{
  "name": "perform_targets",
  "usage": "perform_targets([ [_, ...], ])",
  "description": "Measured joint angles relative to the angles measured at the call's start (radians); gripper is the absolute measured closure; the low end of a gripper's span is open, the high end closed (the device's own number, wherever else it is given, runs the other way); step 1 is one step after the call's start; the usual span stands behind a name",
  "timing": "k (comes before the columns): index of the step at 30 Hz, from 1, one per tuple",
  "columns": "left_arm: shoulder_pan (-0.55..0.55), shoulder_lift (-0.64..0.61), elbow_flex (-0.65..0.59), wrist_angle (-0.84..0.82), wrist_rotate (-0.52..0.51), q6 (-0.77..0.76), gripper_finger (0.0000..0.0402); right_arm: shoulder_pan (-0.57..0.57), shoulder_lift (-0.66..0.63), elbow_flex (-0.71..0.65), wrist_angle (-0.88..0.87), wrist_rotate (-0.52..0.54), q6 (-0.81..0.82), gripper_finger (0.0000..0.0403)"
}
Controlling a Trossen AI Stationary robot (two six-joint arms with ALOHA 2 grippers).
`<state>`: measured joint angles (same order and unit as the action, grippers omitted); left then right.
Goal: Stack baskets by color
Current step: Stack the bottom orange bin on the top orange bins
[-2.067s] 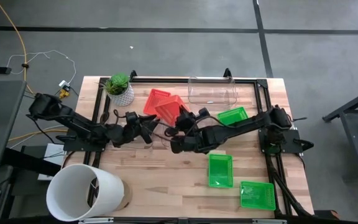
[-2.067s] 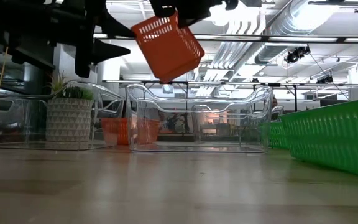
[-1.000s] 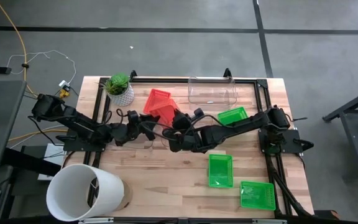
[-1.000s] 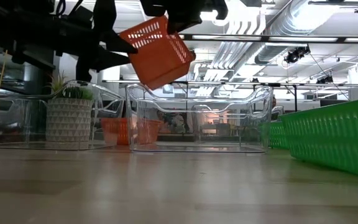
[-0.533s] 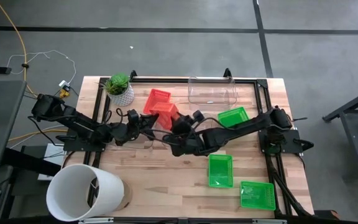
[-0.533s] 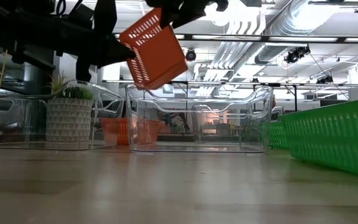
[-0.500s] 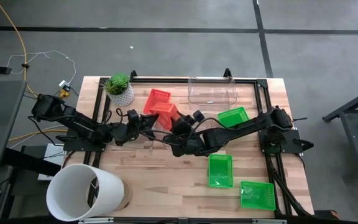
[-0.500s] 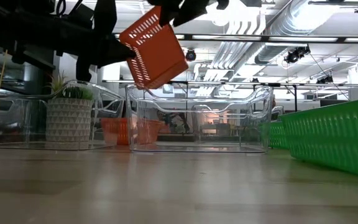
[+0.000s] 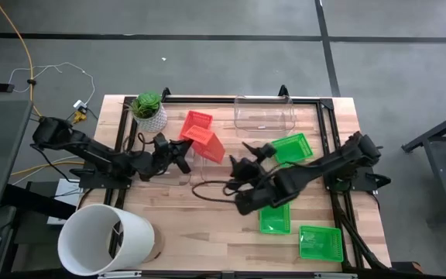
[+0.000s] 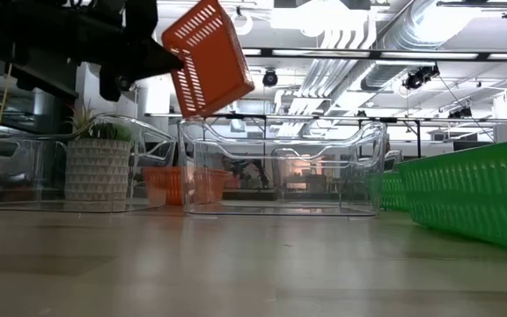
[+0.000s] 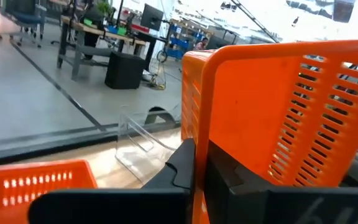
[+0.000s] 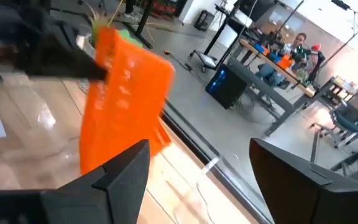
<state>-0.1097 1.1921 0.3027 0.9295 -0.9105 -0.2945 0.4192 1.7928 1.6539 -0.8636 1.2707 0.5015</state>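
Observation:
A red basket (image 9: 209,144) hangs tilted above the table's middle, with my left gripper (image 9: 178,149) shut on it. A second red basket (image 9: 196,122) lies flat on the table just beyond it. My right gripper (image 9: 246,156) stands open to the right of the held basket and nearer the front, apart from it, with nothing between its fingers (image 12: 123,177). Three green baskets (image 9: 290,147) (image 9: 273,217) (image 9: 320,242) rest on the table's right half. A clear basket (image 9: 265,114) stands at the far edge. My left gripper pinches the red basket's wall at its rim (image 11: 194,155), one finger on each face of the wall. The fingers lie about level and come from the table's left. The basket is lifted clear of the table and tilted, its mesh side (image 10: 208,62) showing in the low view.
A potted plant (image 9: 149,111) stands at the far left, a big white bucket (image 9: 103,239) at the near left corner. A second clear basket (image 10: 104,167) shows at the left in the low view. Bare wood lies along the near edge.
My right gripper has opened, let go of the red basket and drawn back toward the table's near right, rising a little. My left gripper has shut on the basket's rim and now holds it alone. The basket has tipped steeper and shifted slightly up and toward the left.

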Motion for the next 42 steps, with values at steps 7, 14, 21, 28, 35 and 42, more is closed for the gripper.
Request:
perform_targets([
  [7,0.012,-0.239,0.07,-0.306,-0.017,0.083,0.0401,0.068,-0.065,0.0,-0.649,-0.007,0.62,0.0139],
  [14,0.07,-0.31,0.394,-1.059,0.056,-0.066,0.0401,0.089,-0.152,-0.14,-0.635,-0.164,0.629,0.0142],
  [21,0.095,-0.273,0.561,-1.342,0.09,-0.079,0.0401,0.052,-0.339,-0.389,-0.433,-0.472,0.547,0.0177],
  [28,0.166,-0.246,0.627,-1.459,0.182,-0.134,0.0401,-0.075,-0.561,-0.698,0.227,-0.827,0.035,0.0225],
  [35,0.348,-0.137,0.721,-1.581,0.395,-0.172,0.0401,-0.163,-0.702,-0.898,0.467,-0.927,-0.113,0.0376],
  [42,0.575,0.096,0.901,-1.71,0.557,-0.165,0.0401,-0.186,-0.775,-0.975,0.511,-0.99,-0.08,0.0399],
])
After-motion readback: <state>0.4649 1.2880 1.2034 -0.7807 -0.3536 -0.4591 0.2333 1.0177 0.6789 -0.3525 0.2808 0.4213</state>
